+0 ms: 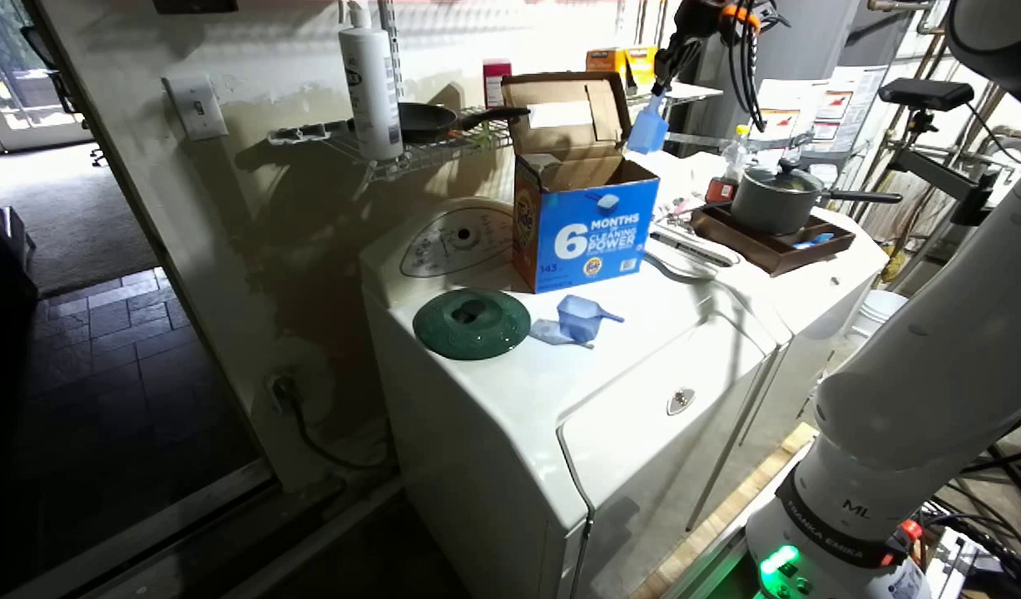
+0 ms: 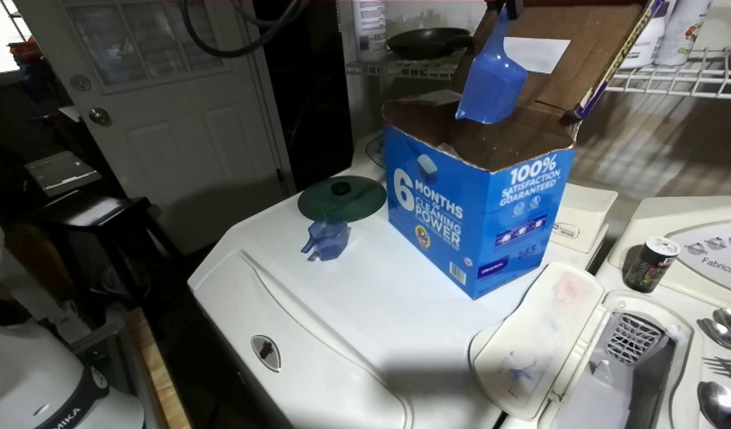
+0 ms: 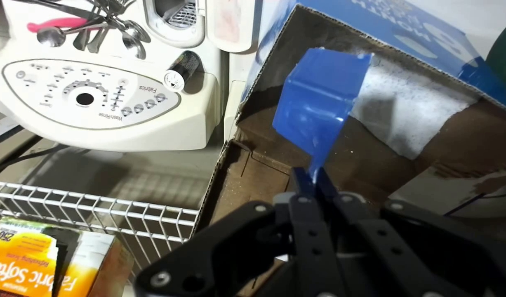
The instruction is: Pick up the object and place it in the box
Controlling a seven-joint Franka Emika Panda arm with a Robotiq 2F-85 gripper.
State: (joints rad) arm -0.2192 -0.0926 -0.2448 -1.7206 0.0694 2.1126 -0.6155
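Cardboard Tide box: in an exterior view, stood upright near the centre of the frame on a white laundry appliance; its blue panel with the large white "6" is faced to the camera and its lid flap is raised.
Held scoop: blue plastic, suspended by its handle at the upper right of centre, just beside the raised flap as pictured.
Gripper: clamped on the handle of the held scoop.
Loose scoop: also blue, laid on the appliance top, below the box in the frame.
Green pot lid: placed just left of the loose scoop, black knob uppermost.
Saucepan: glass-lidded, set in a brown tray right of the box.
White door: in an exterior view, recorded at the upper left; in the same view, the box is shown right of centre, and the held scoop is hung bowl down over its mouth; height above the rim cannot be told.
Dark can: stood upright at the right, with cutlery placed below it at the lower right edge.
Fingertips: in the wrist view, pressed on both sides of the scoop handle at lower centre; the bowl is shown above the frame's centre, against the brown inside of the box.
Washer control panel: seen at the upper left.
Wire shelf: shown at left, with a fabric softener carton at the lower left corner.
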